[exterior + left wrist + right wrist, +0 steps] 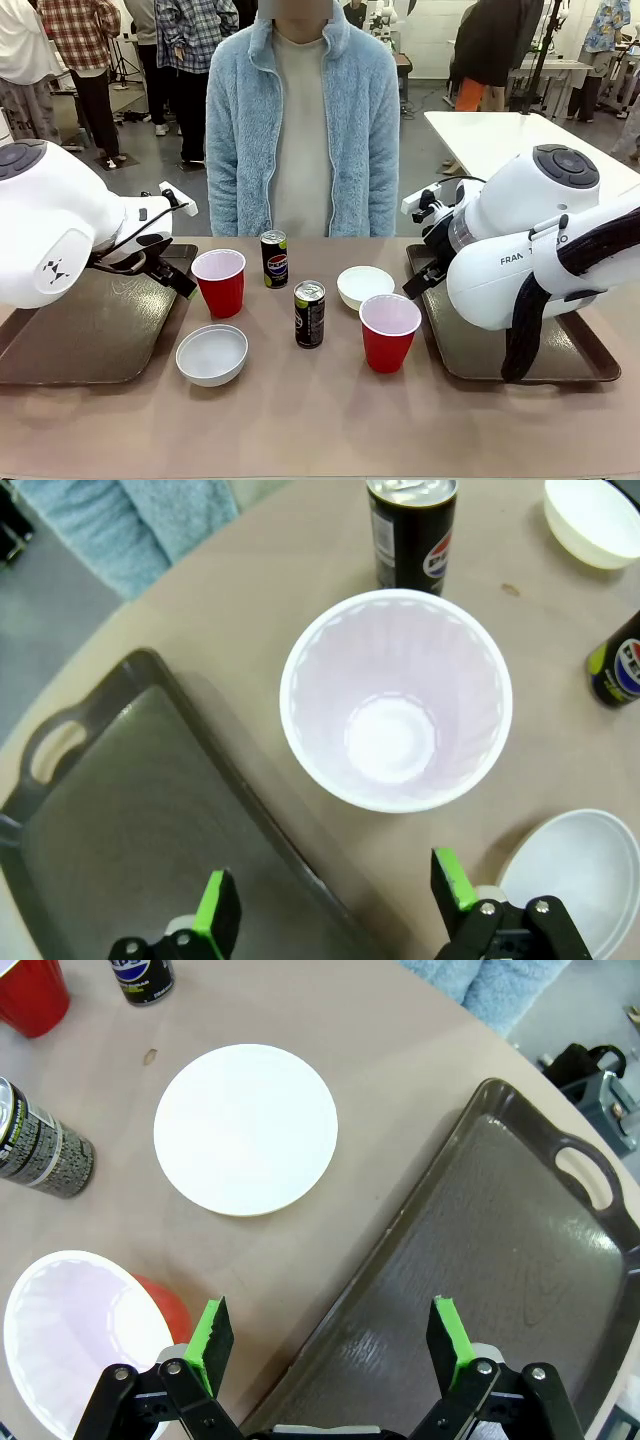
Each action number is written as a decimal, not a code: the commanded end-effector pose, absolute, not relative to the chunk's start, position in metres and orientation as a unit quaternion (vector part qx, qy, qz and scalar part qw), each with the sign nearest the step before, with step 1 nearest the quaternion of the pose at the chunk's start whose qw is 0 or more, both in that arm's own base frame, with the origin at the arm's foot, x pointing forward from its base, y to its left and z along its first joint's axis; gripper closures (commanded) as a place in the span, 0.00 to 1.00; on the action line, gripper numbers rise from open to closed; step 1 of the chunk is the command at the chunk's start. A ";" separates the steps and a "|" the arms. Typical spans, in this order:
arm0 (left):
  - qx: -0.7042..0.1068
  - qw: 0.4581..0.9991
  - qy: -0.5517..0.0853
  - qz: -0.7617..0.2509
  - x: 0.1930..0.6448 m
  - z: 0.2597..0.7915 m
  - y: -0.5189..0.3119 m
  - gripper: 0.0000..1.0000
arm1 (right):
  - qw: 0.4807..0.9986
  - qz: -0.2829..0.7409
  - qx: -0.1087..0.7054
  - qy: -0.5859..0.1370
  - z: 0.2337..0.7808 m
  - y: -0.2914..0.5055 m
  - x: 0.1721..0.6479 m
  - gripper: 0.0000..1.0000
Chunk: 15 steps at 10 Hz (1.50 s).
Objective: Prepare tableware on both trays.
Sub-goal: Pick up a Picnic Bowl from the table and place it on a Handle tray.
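left pincer (335, 892) spread, empty, over left tray (120, 820) rim, beside a cup (397, 700). right pincer (330, 1328) spread, empty, over right tray (500, 1250) rim. both trays bare; cups, bowls (211, 354), cans (309, 313) stand on worktop (300, 420) between them. wrist views show cup insides empty.

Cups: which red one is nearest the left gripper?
The red cup beside the left tray; the other cup stands by the right tray.
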<state>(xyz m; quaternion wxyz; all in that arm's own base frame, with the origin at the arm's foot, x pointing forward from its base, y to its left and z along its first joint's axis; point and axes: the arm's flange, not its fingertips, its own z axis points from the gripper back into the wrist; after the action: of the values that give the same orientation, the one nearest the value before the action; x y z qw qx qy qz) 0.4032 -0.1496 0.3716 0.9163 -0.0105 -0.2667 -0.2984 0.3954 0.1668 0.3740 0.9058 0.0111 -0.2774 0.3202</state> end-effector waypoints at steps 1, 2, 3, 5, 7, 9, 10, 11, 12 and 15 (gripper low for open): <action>-0.011 0.916 -0.267 -0.298 0.403 0.372 -0.150 0.00 | 0.906 0.320 0.011 -0.277 0.374 0.167 0.395 0.00; -0.011 0.916 -0.267 -0.298 0.403 0.372 -0.150 0.00 | 0.900 0.304 0.003 -0.311 0.396 0.165 0.395 0.00; 0.011 0.913 -0.283 -0.294 0.390 0.390 -0.154 0.00 | 0.901 0.287 -0.007 -0.325 0.420 0.163 0.384 0.00; -0.030 0.914 -0.217 -0.342 0.360 0.434 -0.149 0.00 | 0.928 0.294 -0.044 -0.223 0.450 0.151 0.351 0.00; -0.074 0.921 -0.114 -0.365 0.316 0.442 -0.152 0.00 | 0.948 0.304 -0.037 -0.082 0.435 0.141 0.309 0.00; -0.085 0.928 -0.073 -0.355 0.282 0.449 -0.154 0.00 | 0.960 0.276 -0.032 0.007 0.406 0.138 0.264 0.00; -0.074 0.937 -0.064 -0.334 0.272 0.444 -0.154 0.00 | 0.960 0.280 -0.021 0.025 0.394 0.141 0.248 0.00; -0.055 0.947 -0.070 -0.310 0.275 0.438 -0.154 0.00 | 0.954 0.297 -0.040 0.017 0.386 0.150 0.246 0.00; -0.085 0.926 -0.065 -0.362 0.290 0.455 -0.167 0.00 | 0.957 0.288 -0.046 0.016 0.418 0.148 0.290 0.00; -0.075 0.934 -0.058 -0.346 0.287 0.457 -0.163 0.00 | 0.955 0.293 -0.043 0.031 0.417 0.155 0.282 0.00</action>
<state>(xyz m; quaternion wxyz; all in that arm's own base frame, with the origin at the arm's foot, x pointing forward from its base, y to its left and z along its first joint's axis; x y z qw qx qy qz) 0.2871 -0.1635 0.4561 0.9318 -0.0748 -0.0577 -0.3504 0.2850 0.1522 0.4177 0.9562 -0.0427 0.0271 0.2882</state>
